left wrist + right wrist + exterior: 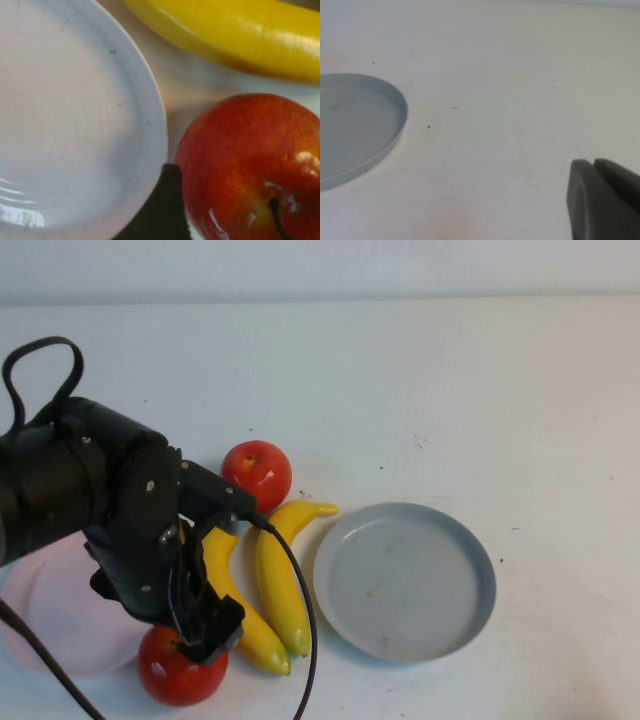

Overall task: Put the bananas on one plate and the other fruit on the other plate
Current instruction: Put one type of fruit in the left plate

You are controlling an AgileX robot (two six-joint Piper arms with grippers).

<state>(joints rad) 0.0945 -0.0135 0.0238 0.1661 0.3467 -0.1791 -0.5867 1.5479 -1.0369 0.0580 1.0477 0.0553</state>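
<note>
Two yellow bananas (280,580) lie side by side on the table between the pale pink plate (45,625) and the grey-blue plate (405,580); both plates are bare. One red apple (257,472) sits behind the bananas. The other apple (180,675) rests on the table at the pink plate's near right edge. My left gripper (205,635) is low over this apple, open, and one dark finger (162,210) stands between the apple (250,165) and the pink plate's rim (150,110). A banana (235,30) lies just beyond. My right gripper (594,165) is shut and empty above bare table, right of the grey-blue plate (350,125).
The left arm's black body and cable (290,580) hang over the left banana and part of the pink plate. The white table stretches open behind and to the right of the grey-blue plate.
</note>
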